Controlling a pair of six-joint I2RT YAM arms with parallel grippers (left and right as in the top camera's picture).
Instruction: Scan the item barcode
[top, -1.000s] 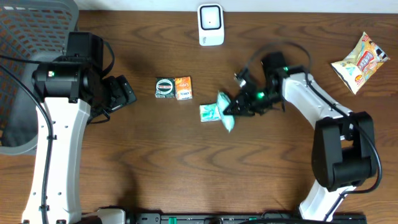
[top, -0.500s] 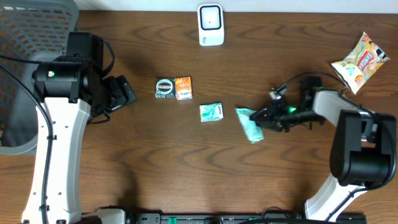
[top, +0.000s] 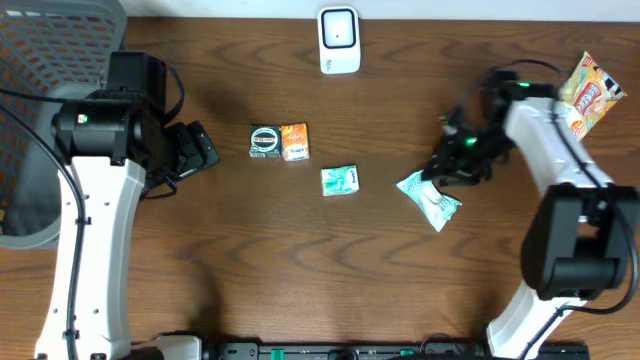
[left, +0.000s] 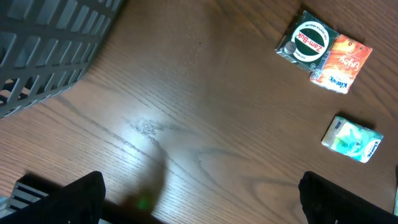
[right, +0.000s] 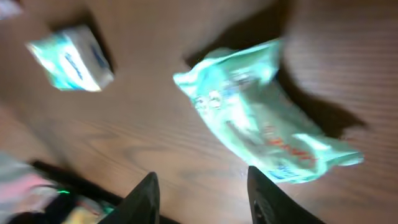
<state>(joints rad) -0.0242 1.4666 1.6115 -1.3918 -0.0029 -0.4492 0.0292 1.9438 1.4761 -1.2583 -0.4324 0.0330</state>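
Observation:
A crumpled mint-green packet (top: 430, 200) lies flat on the wooden table, right of centre; in the right wrist view the packet (right: 261, 124) is blurred and no barcode can be made out. My right gripper (top: 447, 172) hovers just above its upper edge, jaws apart, and the right gripper (right: 202, 190) has only bare wood between its fingers. The white scanner (top: 338, 40) stands at the table's far edge, centre. My left gripper (top: 205, 150) stays wide open at the left, and the left gripper (left: 199, 199) holds nothing.
A small green tissue box (top: 340, 180) lies mid-table. A dark Zam-Buk box (top: 266, 141) and an orange box (top: 295, 141) sit side by side to its left. A yellow snack bag (top: 580, 98) is at the far right, a grey mesh basket (top: 40, 60) at the far left.
The right gripper carried the green packet from beside the tissue box toward the right, opened and let it go; the packet now rests on the table. The left arm has not moved.

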